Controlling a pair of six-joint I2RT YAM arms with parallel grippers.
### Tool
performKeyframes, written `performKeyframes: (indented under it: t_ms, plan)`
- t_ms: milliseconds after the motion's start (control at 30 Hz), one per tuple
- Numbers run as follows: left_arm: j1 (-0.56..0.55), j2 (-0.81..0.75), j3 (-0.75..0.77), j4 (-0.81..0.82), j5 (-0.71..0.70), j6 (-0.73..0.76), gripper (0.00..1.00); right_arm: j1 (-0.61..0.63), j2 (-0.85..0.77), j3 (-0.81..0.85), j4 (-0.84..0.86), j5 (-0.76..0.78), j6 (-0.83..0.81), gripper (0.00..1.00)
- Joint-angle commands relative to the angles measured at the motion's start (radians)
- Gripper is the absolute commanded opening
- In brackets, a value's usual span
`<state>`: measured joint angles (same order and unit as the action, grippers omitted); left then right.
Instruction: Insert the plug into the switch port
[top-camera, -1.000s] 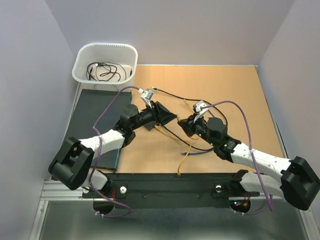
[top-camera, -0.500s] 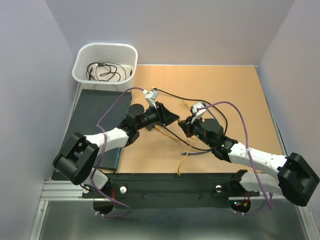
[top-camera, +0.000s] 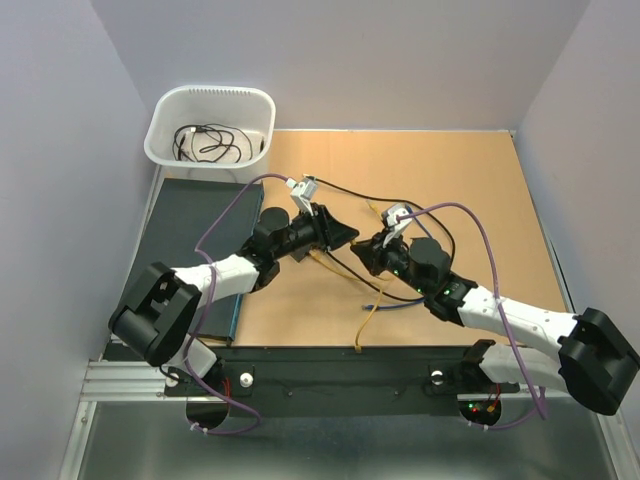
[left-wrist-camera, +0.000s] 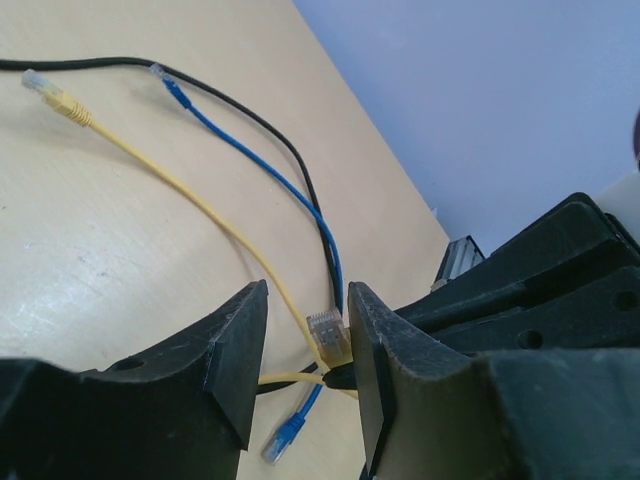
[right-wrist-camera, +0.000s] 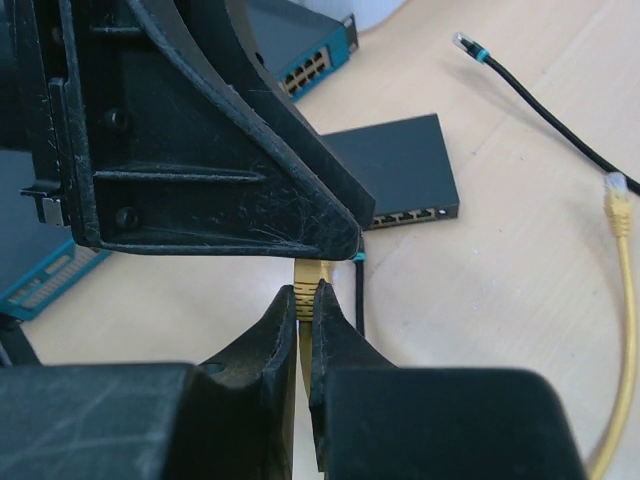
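My right gripper (right-wrist-camera: 305, 292) is shut on the boot of a yellow cable's plug (right-wrist-camera: 311, 270), held above the table. My left gripper (left-wrist-camera: 307, 300) is open, its jaws on either side of that clear-tipped yellow plug (left-wrist-camera: 328, 332); a gap shows on the left side. In the top view the left gripper (top-camera: 345, 238) and right gripper (top-camera: 364, 250) meet tip to tip at the table's middle. The small black switch box (right-wrist-camera: 395, 165) lies flat beyond them, its row of ports (right-wrist-camera: 410, 215) facing the right wrist camera. The arms hide it in the top view.
Loose black (left-wrist-camera: 250, 110), blue (left-wrist-camera: 240, 145) and yellow (left-wrist-camera: 150, 165) cables trail over the tan tabletop (top-camera: 470, 190). A teal-faced switch (right-wrist-camera: 305, 65) lies further back. A white bin (top-camera: 210, 125) of cables stands at the back left. A dark switch (top-camera: 190, 225) lies at the left.
My left gripper has moved a little right, closing on the right gripper's tip. The right gripper has shifted slightly toward it, still holding the yellow plug.
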<state>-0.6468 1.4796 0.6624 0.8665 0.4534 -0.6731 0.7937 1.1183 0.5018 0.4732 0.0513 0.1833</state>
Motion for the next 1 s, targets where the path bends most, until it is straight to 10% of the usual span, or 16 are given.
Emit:
performKeyframes:
  t_ms: [0, 333, 633, 767, 967]
  plan:
    - [-0.005, -0.068, -0.032, 0.191, 0.066, -0.002, 0.48, 0.009, -0.023, -0.02, 0.157, -0.076, 0.065, 0.0]
    - [-0.005, -0.15, -0.106, 0.322, 0.114, -0.022, 0.35, 0.001, 0.009, -0.017, 0.24, -0.142, 0.143, 0.0]
    - [-0.005, -0.203, -0.116, 0.215, 0.081, 0.016, 0.02, -0.008, 0.023, -0.006, 0.259, -0.131, 0.19, 0.01]
    - [-0.005, -0.225, -0.011, -0.203, -0.163, 0.04, 0.0, -0.007, 0.02, 0.041, 0.122, -0.035, 0.124, 0.65]
    - [-0.007, -0.157, 0.132, -0.523, -0.358, -0.009, 0.0, 0.013, 0.124, 0.234, -0.176, 0.163, 0.007, 0.72]
